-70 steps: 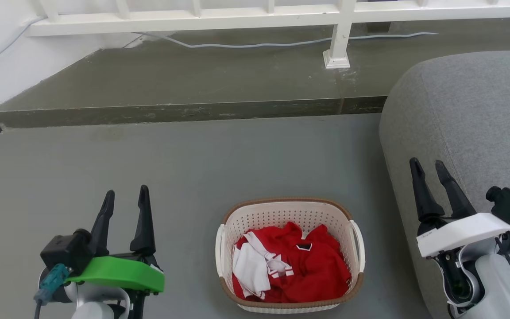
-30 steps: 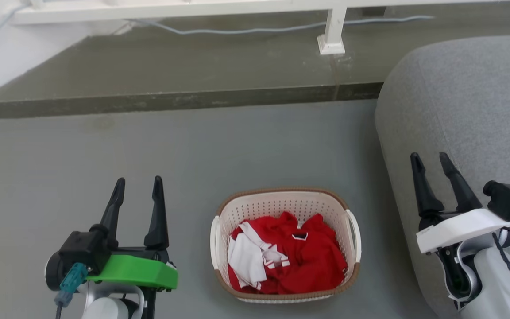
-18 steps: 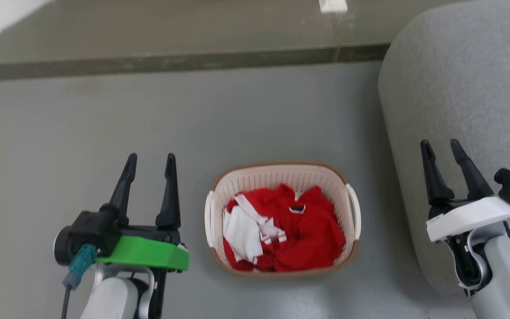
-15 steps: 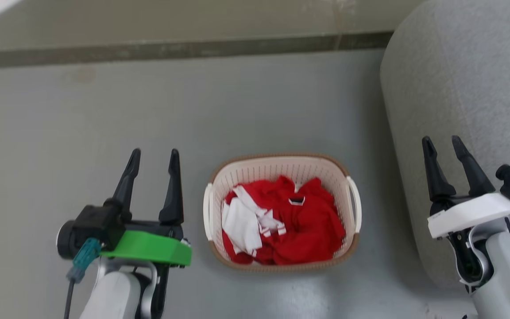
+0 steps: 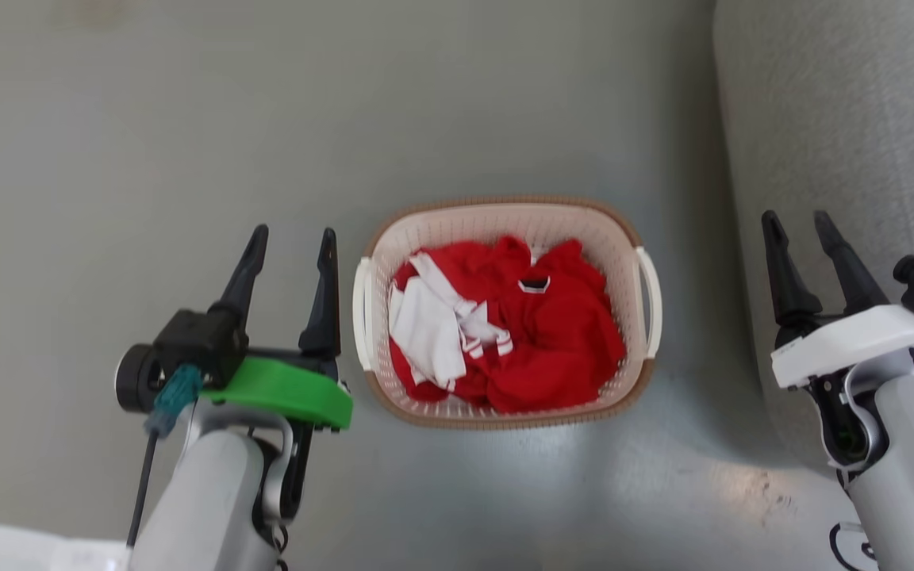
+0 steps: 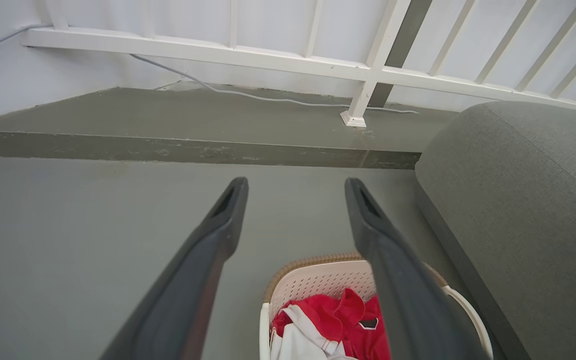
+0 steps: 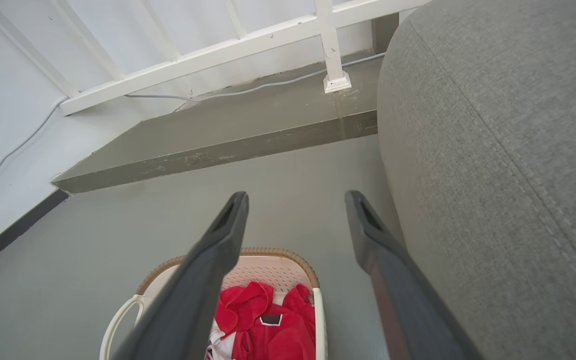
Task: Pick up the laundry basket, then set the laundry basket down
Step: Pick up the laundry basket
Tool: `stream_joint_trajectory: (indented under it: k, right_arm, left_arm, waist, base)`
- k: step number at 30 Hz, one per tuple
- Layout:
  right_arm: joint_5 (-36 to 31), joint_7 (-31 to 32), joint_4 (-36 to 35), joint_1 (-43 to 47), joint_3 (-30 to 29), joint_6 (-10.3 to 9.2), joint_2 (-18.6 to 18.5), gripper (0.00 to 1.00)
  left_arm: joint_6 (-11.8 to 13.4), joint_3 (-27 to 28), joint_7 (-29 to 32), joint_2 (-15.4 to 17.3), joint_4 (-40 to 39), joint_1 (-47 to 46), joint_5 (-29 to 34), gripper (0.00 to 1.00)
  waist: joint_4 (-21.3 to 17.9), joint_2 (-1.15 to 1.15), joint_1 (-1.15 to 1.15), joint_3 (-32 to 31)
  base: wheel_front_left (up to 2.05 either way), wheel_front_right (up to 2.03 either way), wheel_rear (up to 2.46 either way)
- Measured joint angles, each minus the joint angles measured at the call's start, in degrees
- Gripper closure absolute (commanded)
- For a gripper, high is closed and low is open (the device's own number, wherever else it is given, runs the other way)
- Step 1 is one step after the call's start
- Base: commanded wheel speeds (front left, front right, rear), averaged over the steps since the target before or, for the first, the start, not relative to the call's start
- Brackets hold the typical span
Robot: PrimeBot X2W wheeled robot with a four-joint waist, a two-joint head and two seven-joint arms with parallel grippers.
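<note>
Left gripper [image 5: 294, 231] and right gripper [image 5: 795, 214], both spread and empty, flank the laundry basket [image 5: 497, 205].

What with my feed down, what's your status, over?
Left gripper open, empty, beside laundry basket. Right gripper open, empty, by grey sofa. Basket on floor, red and white clothes inside. Nothing in the way.

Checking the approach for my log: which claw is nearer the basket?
Left. The left claw is close beside the basket, at its left handle; the right claw stands well off its right side, by the sofa, with floor between.
</note>
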Motion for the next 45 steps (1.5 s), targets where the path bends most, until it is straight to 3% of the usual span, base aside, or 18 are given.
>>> stream_joint_trajectory:
  k: [14,45]
  right_arm:
    - [2.7,0.0,11.0,-7.4,5.3,0.00,-1.6,0.00]
    - [7.3,2.3,23.2,-23.6,20.6,0.02,-0.5,0.00]
  left_arm:
    - [0.1,-4.5,0.0,-0.1,14.7,-10.7,-3.7,0.00]
    - [-2.9,-13.9,3.3,-0.4,38.2,-29.8,-14.9,0.00]
  waist:
    - [0.3,0.00,0.00,11.3]
    - [-1.5,0.00,0.00,28.8]
  base:
    - [0.00,0.00,0.00]
    - [0.00,0.00,0.00]
